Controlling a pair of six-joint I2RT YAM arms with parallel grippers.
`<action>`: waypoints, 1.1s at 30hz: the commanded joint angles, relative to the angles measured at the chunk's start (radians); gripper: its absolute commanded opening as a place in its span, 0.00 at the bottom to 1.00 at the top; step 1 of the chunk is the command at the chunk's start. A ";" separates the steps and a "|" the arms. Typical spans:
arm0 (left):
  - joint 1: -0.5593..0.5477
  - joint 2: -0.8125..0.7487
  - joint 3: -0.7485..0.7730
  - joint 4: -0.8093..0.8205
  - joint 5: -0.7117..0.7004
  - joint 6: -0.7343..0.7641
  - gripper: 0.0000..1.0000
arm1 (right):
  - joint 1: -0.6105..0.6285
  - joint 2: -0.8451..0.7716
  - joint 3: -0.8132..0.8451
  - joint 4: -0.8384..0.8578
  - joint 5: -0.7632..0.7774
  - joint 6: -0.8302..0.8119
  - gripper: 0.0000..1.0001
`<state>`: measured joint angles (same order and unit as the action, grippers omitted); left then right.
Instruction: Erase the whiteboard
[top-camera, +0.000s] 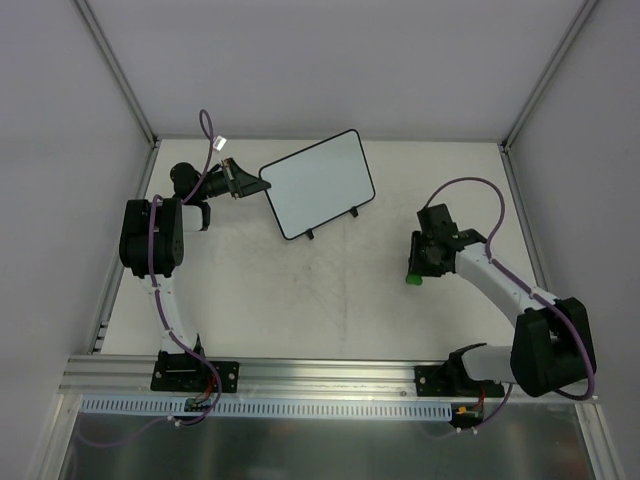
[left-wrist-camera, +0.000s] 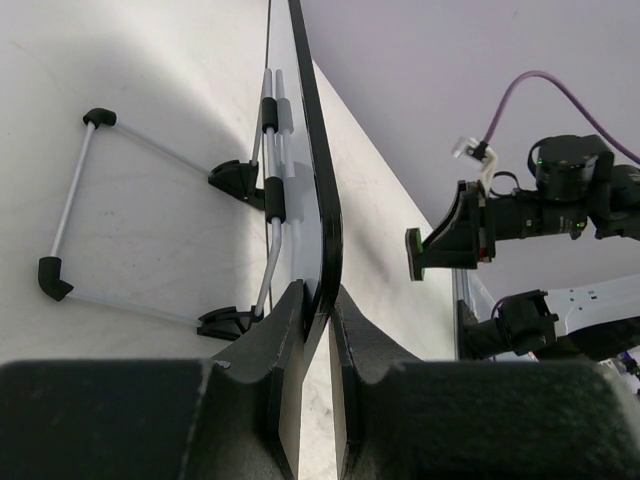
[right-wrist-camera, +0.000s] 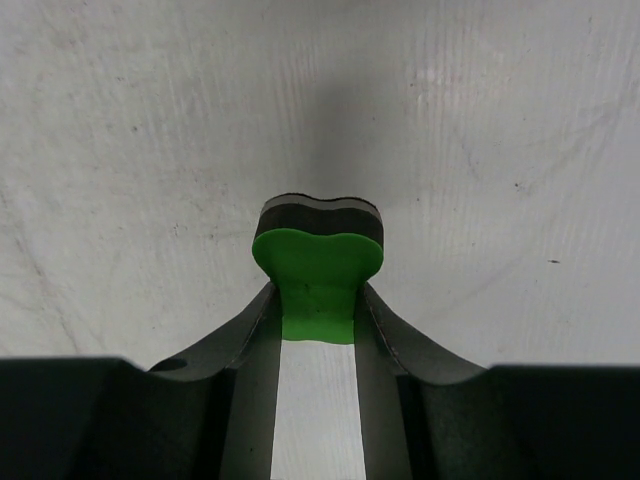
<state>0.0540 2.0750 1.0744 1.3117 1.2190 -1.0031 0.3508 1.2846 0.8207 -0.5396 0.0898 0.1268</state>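
- Your left gripper (left-wrist-camera: 318, 298) clamps the whiteboard (top-camera: 320, 185) rim by the bench's far edge.
- Your right gripper (right-wrist-camera: 318, 300) pinches the green eraser (right-wrist-camera: 318, 262); set it down on the table next.

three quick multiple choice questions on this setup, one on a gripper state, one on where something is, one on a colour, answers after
1. The left gripper is:
A) open
B) shut on the whiteboard edge
C) shut on nothing

2. The eraser is:
A) in the right gripper
B) on the whiteboard
C) in the left gripper

3. The eraser face towards the right wrist camera is:
A) red
B) yellow
C) green

Answers:
1 B: the left wrist view shows both fingers pinching the board's black rim.
2 A: the right wrist view shows the block squeezed between that gripper's fingers.
3 C: that face is bright green, with a dark layer behind it.
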 joint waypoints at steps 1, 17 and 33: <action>0.000 -0.052 0.010 0.370 0.060 -0.038 0.06 | -0.003 0.070 0.032 -0.025 -0.028 -0.018 0.03; 0.003 -0.067 -0.002 0.370 0.047 -0.032 0.47 | -0.004 0.104 0.035 -0.025 0.030 -0.033 0.67; 0.168 -0.412 -0.355 0.368 -0.156 0.012 0.95 | -0.003 -0.218 -0.020 0.090 -0.074 -0.088 0.86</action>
<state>0.2138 1.7927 0.8013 1.2980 1.1267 -1.0142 0.3508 1.2003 0.8257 -0.5259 0.0601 0.0780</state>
